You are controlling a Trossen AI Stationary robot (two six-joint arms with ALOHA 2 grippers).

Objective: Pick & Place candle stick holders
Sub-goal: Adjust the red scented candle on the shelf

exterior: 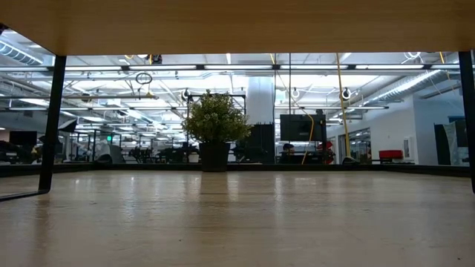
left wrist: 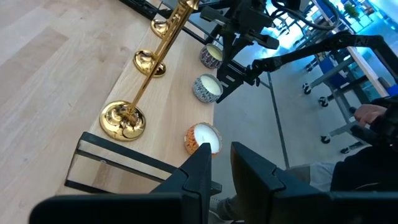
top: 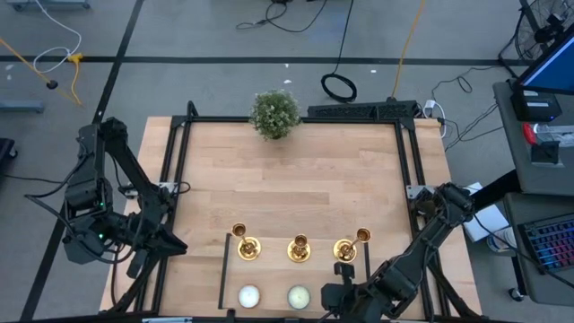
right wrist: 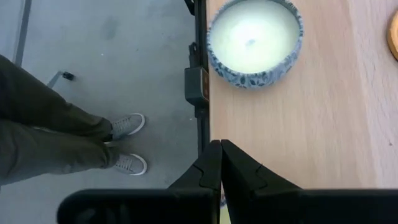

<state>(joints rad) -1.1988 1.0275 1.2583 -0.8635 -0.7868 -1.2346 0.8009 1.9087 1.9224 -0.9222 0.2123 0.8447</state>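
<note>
Three brass candle stick holders [top: 299, 248] stand in a row along the bench [top: 296, 179] edge, untouched. Right gripper [top: 334, 296] hovers nearby, jaws clenched empty; left gripper [left wrist: 222, 165] waits aside, jaws slightly parted, empty.

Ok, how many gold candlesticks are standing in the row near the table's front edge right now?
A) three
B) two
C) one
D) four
A: the high view shows three candlesticks side by side, left, middle and right, just behind the round candles.
</note>
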